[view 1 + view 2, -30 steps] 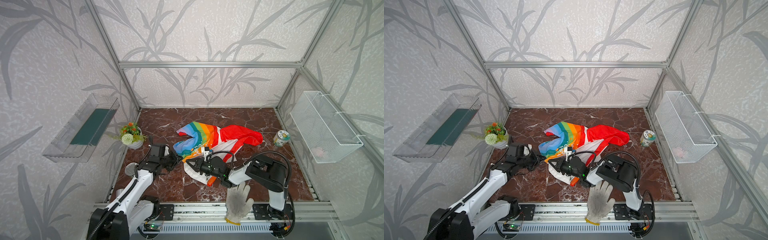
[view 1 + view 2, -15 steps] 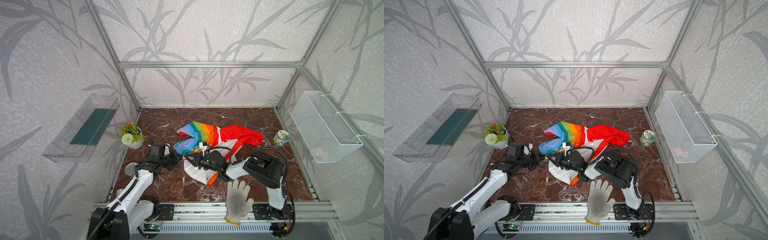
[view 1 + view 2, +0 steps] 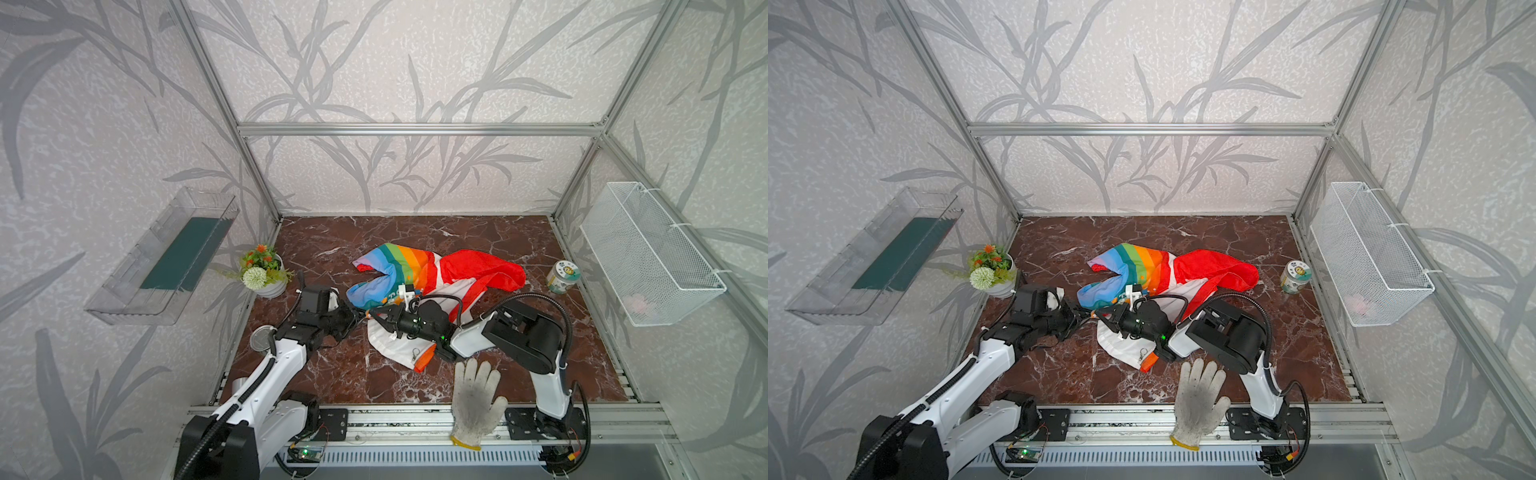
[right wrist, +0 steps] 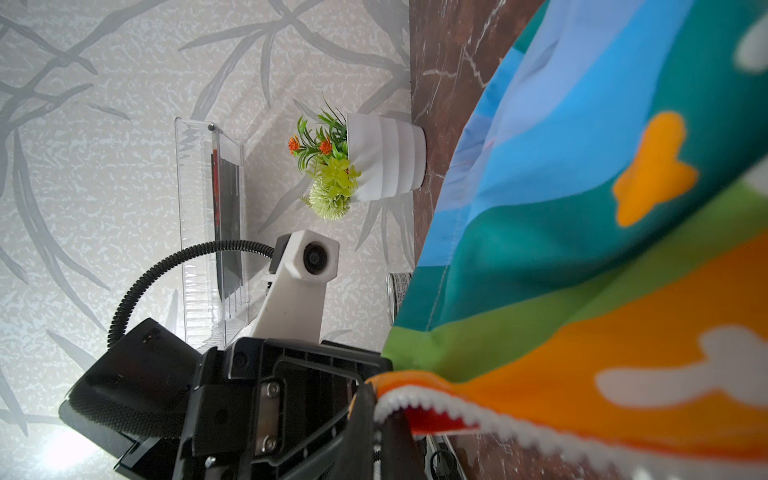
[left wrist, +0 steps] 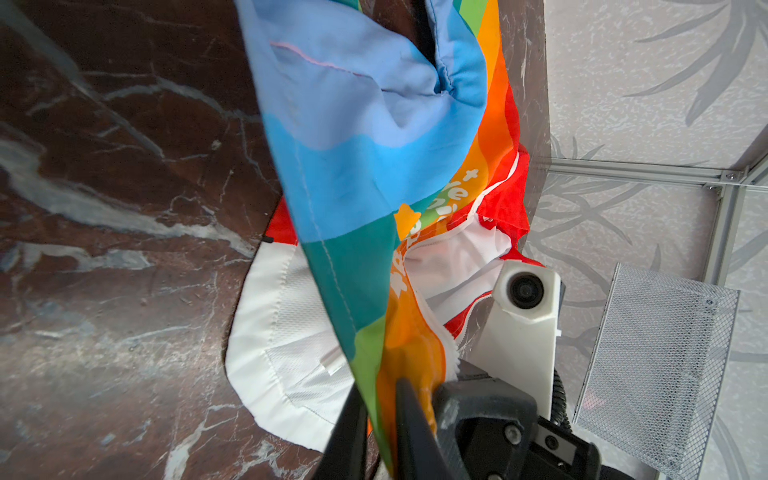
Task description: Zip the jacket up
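Note:
The rainbow-striped jacket (image 3: 415,266) (image 3: 1142,262) lies crumpled mid-table, red hood to the right and white lining toward the front. A ring pull (image 3: 414,353) rests on the white lining. My left gripper (image 3: 360,318) (image 5: 380,415) holds a green-and-orange fold of the hem between narrowly parted fingers. My right gripper (image 3: 374,314) (image 4: 380,424) has reached across the jacket and almost touches the left one. It is shut on the orange edge with the white zipper teeth (image 4: 415,405). The cloth between the two grippers is raised off the table.
A dirty white work glove (image 3: 476,399) lies on the front rail. A flower pot (image 3: 266,274) and a round tin (image 3: 261,338) sit at the left, a small jar (image 3: 562,277) at the right. A clear tray (image 3: 166,257) and a wire basket (image 3: 648,253) hang on the side walls.
My right gripper has barely moved with the zipper edge and is still next to the left gripper. The left arm has stayed in place.

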Tool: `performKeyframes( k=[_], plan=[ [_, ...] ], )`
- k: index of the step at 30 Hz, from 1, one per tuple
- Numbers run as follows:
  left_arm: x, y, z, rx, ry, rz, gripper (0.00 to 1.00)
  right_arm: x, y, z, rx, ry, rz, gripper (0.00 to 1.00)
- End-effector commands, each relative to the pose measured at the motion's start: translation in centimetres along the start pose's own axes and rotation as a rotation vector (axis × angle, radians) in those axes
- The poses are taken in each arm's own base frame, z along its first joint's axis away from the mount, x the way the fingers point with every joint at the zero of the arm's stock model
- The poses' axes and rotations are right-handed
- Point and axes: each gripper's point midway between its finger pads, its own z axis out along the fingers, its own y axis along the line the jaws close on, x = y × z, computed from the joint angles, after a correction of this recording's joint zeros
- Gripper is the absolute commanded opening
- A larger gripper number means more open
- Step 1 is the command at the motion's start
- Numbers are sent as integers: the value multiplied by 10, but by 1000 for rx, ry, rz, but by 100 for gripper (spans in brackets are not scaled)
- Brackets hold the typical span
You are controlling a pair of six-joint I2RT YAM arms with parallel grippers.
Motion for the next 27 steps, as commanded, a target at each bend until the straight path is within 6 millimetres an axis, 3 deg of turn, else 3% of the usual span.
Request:
performKeyframes(
  k=[1,7,13,20,24,27],
  plan=[
    [-5,-22,-6,81,-26,20,20,5,-12,2,24,20,7,0],
    [-5,-22,-4,96,-25,0,19,7,-11,2,14,23,12,0],
    [-6,-16,-4,85,-40,-14,10,8,-7,-5,-6,5,11,0],
    [-7,-18,-4,92,-43,-18,10,10,-10,-4,-17,4,27,0],
    [-6,-19,-5,97,-41,-13,12,10,-11,-3,-18,6,29,0],
    [-4,-17,-5,96,-37,-14,20,10,-9,-2,-25,4,27,0]
  ],
)
